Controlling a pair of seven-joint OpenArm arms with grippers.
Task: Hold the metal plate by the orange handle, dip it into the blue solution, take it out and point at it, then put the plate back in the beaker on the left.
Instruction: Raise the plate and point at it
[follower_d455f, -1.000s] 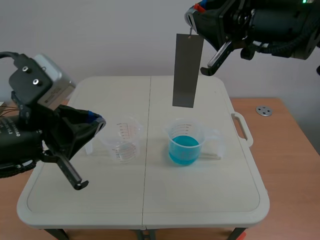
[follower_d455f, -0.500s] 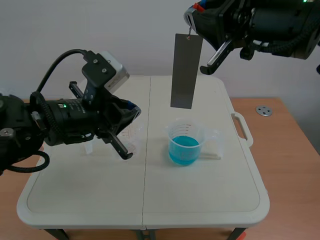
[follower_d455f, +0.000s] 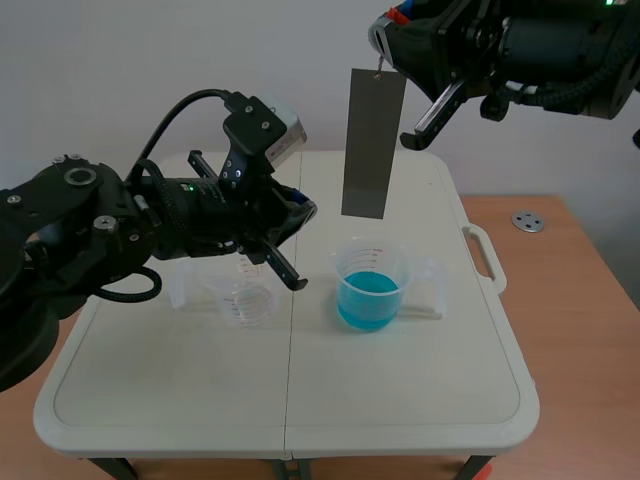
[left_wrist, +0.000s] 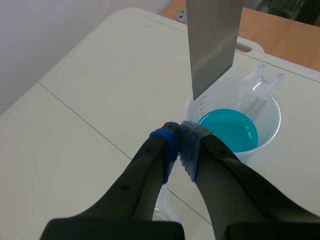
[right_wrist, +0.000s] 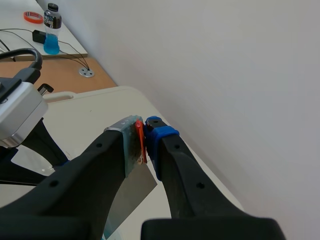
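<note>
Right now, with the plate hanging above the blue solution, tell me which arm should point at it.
Left. The left gripper is shut on nothing, its tips aimed toward the metal plate. The right gripper is shut on the orange handle, holding the plate up, so it is busy.

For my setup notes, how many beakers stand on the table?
2. The blue-solution beaker stands below the hanging metal plate; the clear beaker stands beside it, on the left arm's side, partly hidden behind the left claw.

One metal plate (follower_d455f: 372, 140); two beakers — clear beaker (follower_d455f: 255, 300), blue-filled beaker (follower_d455f: 372, 290)
</note>
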